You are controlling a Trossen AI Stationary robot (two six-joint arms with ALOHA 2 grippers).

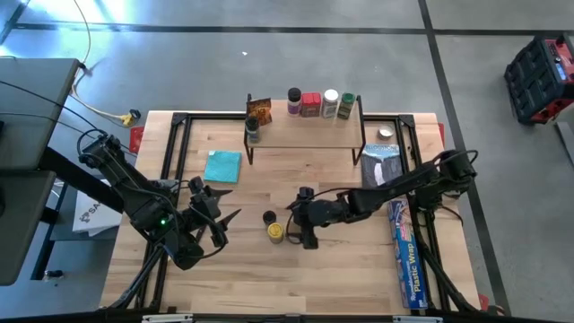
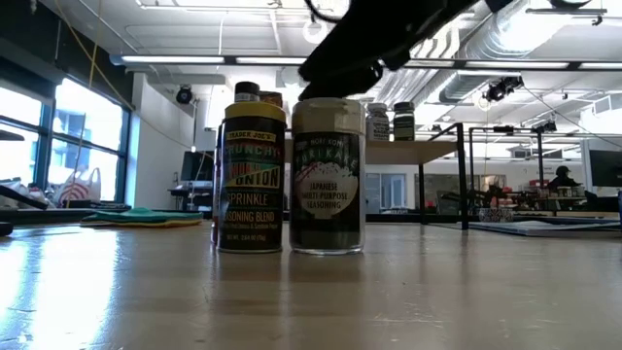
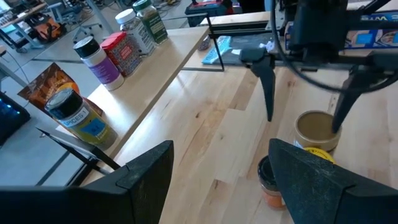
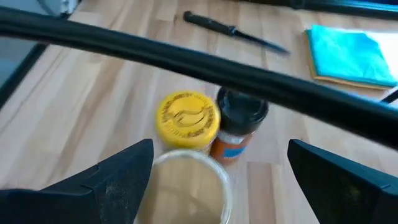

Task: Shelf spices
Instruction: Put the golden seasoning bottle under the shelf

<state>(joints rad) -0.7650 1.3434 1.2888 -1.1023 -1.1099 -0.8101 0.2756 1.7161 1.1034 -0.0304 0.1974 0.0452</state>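
Held high at the counter's (image 1: 314, 278) left edge, the left claw (image 1: 213, 224) stands with its fingers spread apart and nothing between them. Near it lies a teal cloth (image 1: 222, 166). At mid-counter a yellow-topped jar (image 1: 275, 231), a dark-topped jar (image 1: 269, 217) and a clear-lidded jar (image 4: 186, 186) stand close together. The right claw (image 1: 296, 222) hovers just beside them, fingers wide, either side of the clear-lidded jar but not touching it. Farther back, the shelf (image 1: 305, 130) carries an orange-brown packet (image 1: 259, 109), a blue-labelled jar (image 1: 252, 128), then a purple-labelled jar (image 1: 294, 100), red tin (image 1: 310, 104), white-capped jar (image 1: 331, 103) and green-capped jar (image 1: 346, 106). A blue wrap box (image 1: 404, 256) lies along the right edge.
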